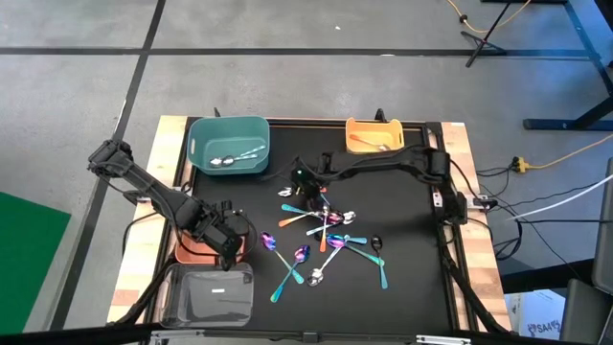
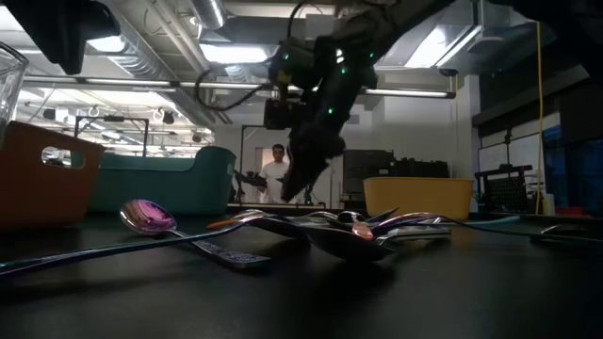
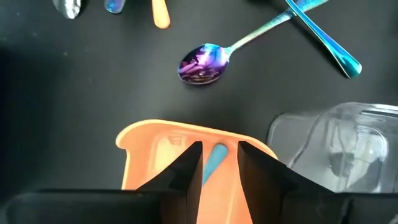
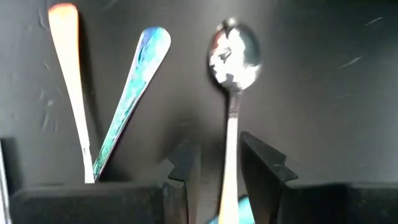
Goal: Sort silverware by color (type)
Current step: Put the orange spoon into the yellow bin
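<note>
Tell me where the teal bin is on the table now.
In the high view, the teal bin stands at the table's far left corner, with silver spoons inside; the yellow bin stands to its right.

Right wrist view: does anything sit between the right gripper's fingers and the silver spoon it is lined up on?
Nothing visible does. The silver spoon lies on the black mat with its handle running between the open fingers of the right gripper. The teal-blue handle and the orange-tipped handle lie off to one side, apart from it.

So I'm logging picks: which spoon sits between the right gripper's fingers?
The shiny silver spoon; its handle runs between the right gripper fingers, unlike the teal one beside it.
</note>
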{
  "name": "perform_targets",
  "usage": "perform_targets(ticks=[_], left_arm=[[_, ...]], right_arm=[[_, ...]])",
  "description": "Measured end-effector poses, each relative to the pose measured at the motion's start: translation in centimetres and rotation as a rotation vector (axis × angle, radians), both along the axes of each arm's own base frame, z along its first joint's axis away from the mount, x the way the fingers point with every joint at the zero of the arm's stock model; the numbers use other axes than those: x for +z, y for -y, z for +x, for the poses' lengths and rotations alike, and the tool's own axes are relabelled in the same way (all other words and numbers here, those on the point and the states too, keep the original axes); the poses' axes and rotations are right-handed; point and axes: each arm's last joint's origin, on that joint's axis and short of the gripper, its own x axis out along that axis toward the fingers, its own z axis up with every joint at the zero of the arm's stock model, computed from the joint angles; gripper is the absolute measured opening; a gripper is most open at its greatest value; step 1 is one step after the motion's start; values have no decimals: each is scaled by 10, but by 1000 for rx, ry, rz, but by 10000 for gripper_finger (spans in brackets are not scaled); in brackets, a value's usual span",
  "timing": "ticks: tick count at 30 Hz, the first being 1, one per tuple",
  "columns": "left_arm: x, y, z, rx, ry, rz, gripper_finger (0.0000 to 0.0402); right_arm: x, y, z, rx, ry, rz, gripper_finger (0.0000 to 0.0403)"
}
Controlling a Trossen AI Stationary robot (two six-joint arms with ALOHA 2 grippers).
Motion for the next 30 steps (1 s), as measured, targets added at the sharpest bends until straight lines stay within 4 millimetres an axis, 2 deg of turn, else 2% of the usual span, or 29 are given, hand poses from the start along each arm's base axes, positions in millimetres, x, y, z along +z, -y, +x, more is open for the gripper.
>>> perform_targets(ticks=[7,30], left_arm=[[1,-1,1,17,37,44,95],[1,-1,2,20,51,50,95]], right_arm=[[-19,3,4,-33,-37,-65,99],[-28,10,5,-37,-45,-33,99]])
